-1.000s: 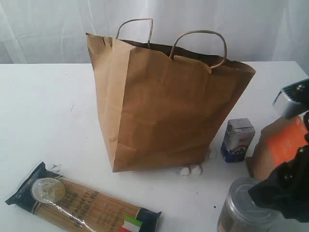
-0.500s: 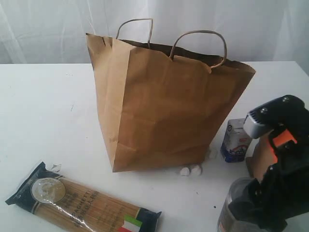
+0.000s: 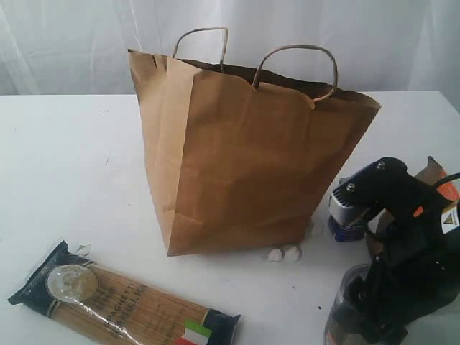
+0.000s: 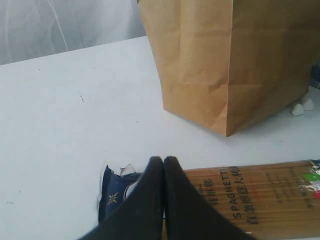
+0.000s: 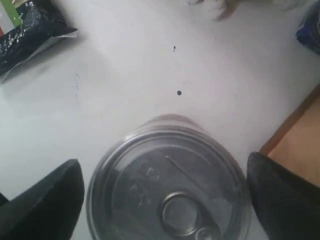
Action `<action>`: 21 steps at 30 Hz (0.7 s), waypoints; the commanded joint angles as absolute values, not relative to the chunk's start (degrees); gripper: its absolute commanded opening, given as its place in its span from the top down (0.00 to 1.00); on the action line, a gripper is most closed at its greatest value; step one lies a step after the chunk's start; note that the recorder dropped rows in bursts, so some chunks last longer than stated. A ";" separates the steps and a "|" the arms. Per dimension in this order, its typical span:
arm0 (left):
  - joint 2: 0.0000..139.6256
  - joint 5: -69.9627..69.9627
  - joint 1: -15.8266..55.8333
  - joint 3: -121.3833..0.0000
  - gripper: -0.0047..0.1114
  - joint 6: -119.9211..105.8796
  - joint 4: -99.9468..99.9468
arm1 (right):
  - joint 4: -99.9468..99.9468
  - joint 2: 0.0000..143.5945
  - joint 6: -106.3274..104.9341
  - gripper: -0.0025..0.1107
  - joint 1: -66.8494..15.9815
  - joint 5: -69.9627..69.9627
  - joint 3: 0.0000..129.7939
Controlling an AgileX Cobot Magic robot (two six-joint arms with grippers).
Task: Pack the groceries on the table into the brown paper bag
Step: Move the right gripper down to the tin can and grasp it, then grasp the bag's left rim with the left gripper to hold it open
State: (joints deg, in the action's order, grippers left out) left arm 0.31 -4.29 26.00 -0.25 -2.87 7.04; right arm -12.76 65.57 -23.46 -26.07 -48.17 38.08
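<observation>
Two wide-spread fingers [image 5: 45, 205] of the right gripper [image 5: 162, 165] flank the silver tin can [image 5: 150, 190], which stands upright on the table [image 3: 65, 158] with its pull-tab lid closed. The left gripper [image 4: 163, 162], pressed together, hangs over the spaghetti pack [image 4: 250, 195]. Farther back stands the brown paper bag [image 3: 244, 165], mouth open and contents hidden, with the small white-blue carton [image 3: 345, 215] beside it

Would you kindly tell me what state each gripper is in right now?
Left gripper: shut, holding nothing.
Right gripper: open, jaws either side of the silver tin can, not yet gripping it.
</observation>
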 commanded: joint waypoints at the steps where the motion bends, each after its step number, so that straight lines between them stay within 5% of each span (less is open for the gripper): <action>1: 0.00 -4.37 25.85 0.00 0.96 -2.81 7.17 | -11.99 66.68 -23.82 0.26 -26.29 -47.38 37.47; 21: 0.00 -4.37 25.85 0.00 0.96 -2.81 7.17 | -14.51 68.72 -22.85 0.30 -26.29 -42.14 33.87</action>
State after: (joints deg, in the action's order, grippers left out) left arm 0.31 -4.29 26.00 -0.25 -2.87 7.04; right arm -13.61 68.73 -23.07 -26.22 -43.60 34.14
